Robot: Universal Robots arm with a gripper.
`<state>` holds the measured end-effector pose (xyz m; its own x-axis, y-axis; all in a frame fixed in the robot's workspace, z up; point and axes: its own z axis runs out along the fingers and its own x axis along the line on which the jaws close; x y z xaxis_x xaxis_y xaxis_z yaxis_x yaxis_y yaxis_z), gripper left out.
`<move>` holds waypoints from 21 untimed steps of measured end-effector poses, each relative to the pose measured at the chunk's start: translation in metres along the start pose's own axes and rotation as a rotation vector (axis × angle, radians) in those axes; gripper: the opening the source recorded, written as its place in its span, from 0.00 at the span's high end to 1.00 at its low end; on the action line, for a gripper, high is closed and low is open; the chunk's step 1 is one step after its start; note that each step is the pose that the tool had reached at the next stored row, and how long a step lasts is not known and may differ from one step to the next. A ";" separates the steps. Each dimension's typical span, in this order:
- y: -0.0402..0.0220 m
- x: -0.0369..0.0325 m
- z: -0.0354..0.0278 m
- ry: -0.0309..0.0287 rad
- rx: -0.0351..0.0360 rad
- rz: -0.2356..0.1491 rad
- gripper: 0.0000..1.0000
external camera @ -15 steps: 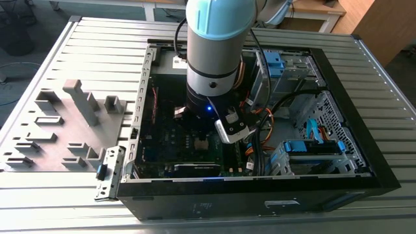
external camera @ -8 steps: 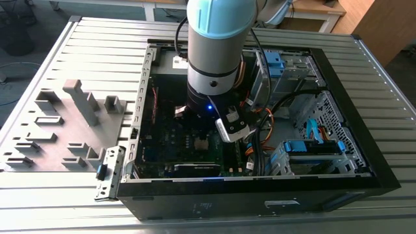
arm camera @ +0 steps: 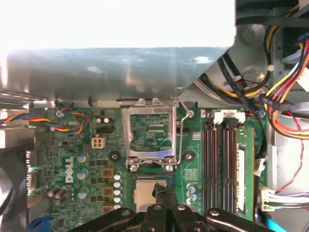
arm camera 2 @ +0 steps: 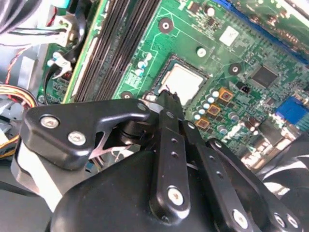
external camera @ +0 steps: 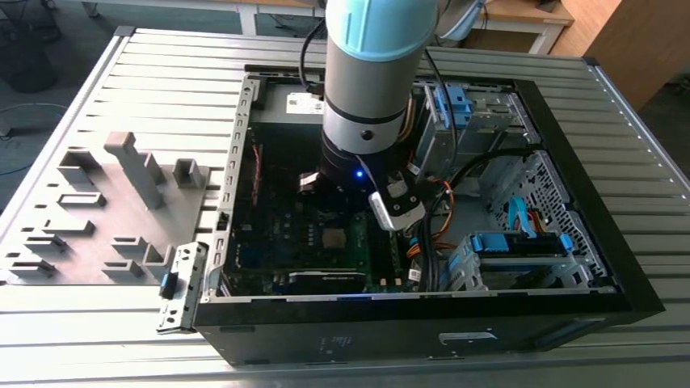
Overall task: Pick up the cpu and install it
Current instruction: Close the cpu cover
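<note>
Hand closed at the cpu, inside the open computer case

In both wrist views the hand had its black fingertips drawn together with nothing seen between them, at the edge of the cpu; whether they touched it I could not tell; the cpu lay flat in its socket on the green motherboard; just beside it the socket's metal frame stood hinged open; memory slots ran alongside; in the exterior view the arm reached down into the case on the slatted tabletop.
</note>
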<state>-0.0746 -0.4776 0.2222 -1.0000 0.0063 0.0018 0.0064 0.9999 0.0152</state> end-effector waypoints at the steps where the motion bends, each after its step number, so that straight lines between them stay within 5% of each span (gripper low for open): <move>1: 0.0000 -0.0003 0.0000 0.0002 0.0001 -0.011 0.89; 8: 0.0001 -0.0010 0.0003 0.0016 -0.0001 -0.106 0.89; 15: 0.0001 -0.0101 0.0007 0.0025 0.0000 -0.160 0.89; 21: 0.0001 -0.0102 0.0018 0.0032 0.0001 -0.277 0.89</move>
<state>-0.0644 -0.4775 0.2204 -0.9635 -0.2677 0.0008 -0.2676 0.9634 0.0154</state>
